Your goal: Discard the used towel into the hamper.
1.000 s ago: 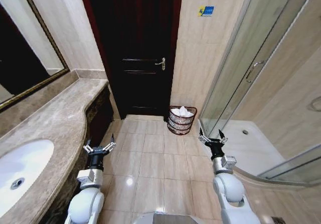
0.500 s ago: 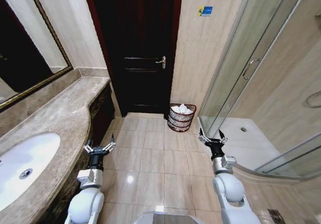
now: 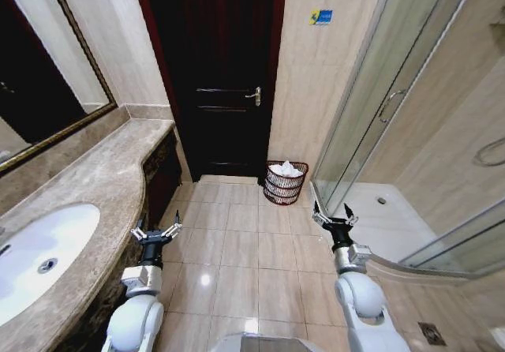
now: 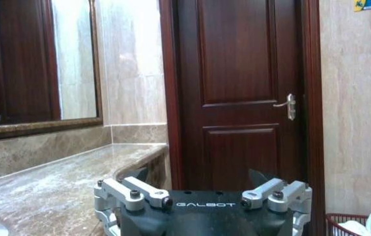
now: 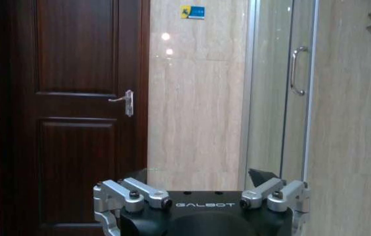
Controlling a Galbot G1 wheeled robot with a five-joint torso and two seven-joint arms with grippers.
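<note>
I see the hamper (image 3: 286, 181) on the floor by the dark door (image 3: 221, 76), white cloth already inside, while my left pincer (image 3: 155, 231) and right pincer (image 3: 331, 212) hang spread open and empty, so I'd roll forward slowly, keeping it centred.

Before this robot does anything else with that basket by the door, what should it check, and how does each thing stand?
1. Hamper upright on the floor beside the dark door: ok.
2. White cloth already lies in the hamper: ok.
3. Left gripper open and empty: ok.
4. Right gripper open and empty: ok.
5. Tiled floor between robot and hamper free of obstacles: ok.
6. Whether that cloth is the used towel: cannot tell.
</note>
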